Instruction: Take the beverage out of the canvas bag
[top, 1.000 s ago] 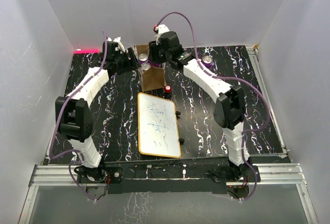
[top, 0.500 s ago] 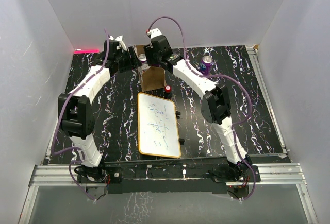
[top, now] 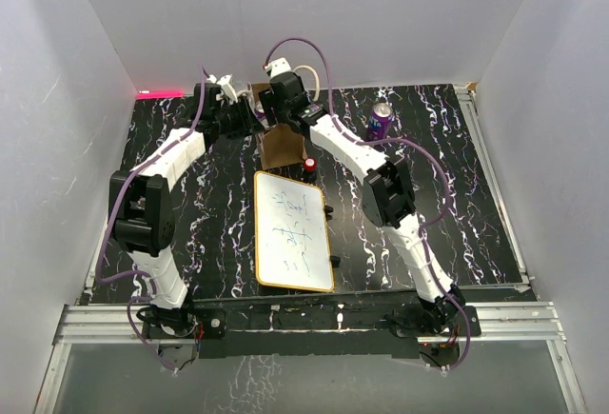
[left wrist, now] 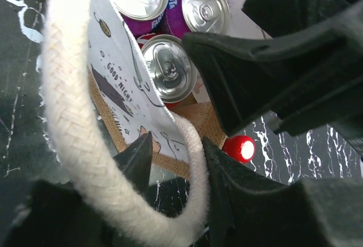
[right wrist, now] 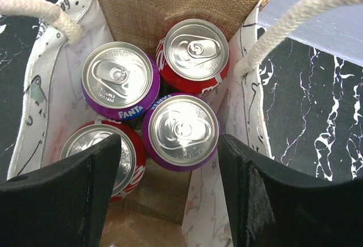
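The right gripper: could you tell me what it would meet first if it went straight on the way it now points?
Most likely the lower purple can in the canvas bag, framed between the fingers of the open right gripper; one finger might catch the lower red can, depth being unclear.

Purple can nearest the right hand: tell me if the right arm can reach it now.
Probably yes: the right hand hangs open right above the purple can, the canvas bag gapes and its handles lie aside; neighbouring cans leave tight finger room.
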Motion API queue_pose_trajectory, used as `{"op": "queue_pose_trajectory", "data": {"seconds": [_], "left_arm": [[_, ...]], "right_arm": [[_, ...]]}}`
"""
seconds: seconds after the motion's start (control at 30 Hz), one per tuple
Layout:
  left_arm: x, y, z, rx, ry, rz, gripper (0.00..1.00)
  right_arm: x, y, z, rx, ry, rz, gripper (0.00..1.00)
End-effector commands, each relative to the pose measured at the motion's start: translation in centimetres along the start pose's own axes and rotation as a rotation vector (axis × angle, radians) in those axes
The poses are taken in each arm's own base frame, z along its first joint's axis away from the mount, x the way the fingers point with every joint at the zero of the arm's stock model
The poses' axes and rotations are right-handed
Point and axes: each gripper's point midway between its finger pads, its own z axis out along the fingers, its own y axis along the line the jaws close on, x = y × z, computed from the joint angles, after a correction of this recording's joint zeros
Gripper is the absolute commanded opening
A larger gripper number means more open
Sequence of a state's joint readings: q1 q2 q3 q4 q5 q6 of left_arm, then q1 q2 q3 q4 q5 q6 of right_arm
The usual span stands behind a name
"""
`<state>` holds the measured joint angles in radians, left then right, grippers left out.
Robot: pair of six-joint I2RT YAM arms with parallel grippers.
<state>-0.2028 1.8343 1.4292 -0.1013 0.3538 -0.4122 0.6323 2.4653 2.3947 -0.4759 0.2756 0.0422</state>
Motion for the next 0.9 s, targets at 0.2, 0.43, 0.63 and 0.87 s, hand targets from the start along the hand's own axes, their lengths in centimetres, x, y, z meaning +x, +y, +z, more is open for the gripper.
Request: {"op": "queue_pose_trajectory", "data": {"seconds": [0.2,0.43,0.63,0.87], "left_arm": [[1.9,-1.5,-0.9,0.117,0.045,0.022,0.29],[2.9,-1.4,-0.8,0.123,0.066,0.037,0.33],[2.3,-0.7,-1.2,0.064,0.042,0.060,0.40],[3.6,-0.4,-1.0,0.040,0.094,0.056,0.43]], "right_arm": [[-1.8,-1.7,1.4,0.104,-0.084,0.003,0.72],[-2.6,-0.7,0.6,0.044,-0.092,0.044,0.72],[-3.4,0.2,-2.0,-0.032,-0.068,0.098,0.81],[-2.9,0.3,-3.3,-0.058,-0.026,0.092,0.88]]}}
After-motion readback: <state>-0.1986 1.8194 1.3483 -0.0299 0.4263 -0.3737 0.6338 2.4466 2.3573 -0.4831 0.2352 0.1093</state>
